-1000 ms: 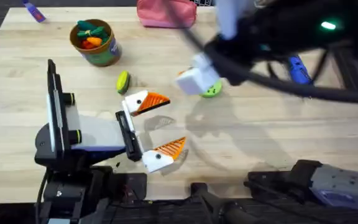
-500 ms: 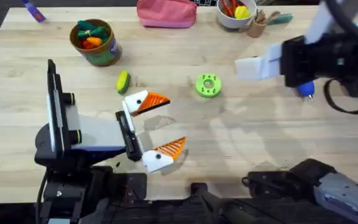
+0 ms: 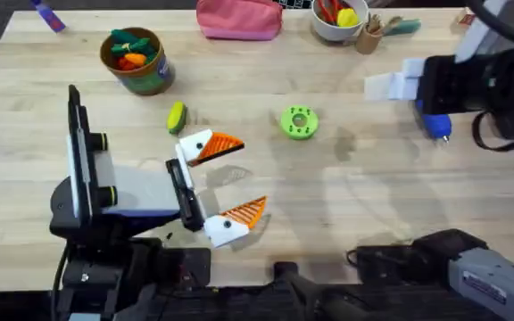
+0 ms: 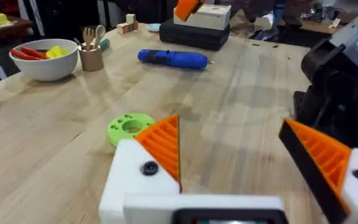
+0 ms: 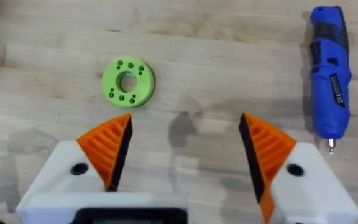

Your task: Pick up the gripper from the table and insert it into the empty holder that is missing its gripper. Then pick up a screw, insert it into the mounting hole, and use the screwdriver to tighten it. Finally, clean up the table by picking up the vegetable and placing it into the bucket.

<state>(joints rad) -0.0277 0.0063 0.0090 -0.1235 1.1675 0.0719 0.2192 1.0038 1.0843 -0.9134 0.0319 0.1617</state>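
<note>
Right end effector (image 5: 185, 158) wide open and empty, raised over the tabletop (image 3: 346, 214), near the screwdriver (image 5: 328, 78) and the green disc (image 5: 128, 82). Left end effector (image 3: 226, 183) also open, holding nothing, resting low. Both orange tips seemingly mounted, so probably the fitting stage behind. Vegetable (image 3: 177, 116) lying beside the bucket (image 3: 136, 61), not yet inside; cleanup remaining.

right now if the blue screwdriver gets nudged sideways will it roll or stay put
The screwdriver is an uneven, contoured shape lying flat on the table, so it would probably rock a little and stay put. It looks rigid and likely heavy for its size. Its thin bit could catch or bend.
</note>
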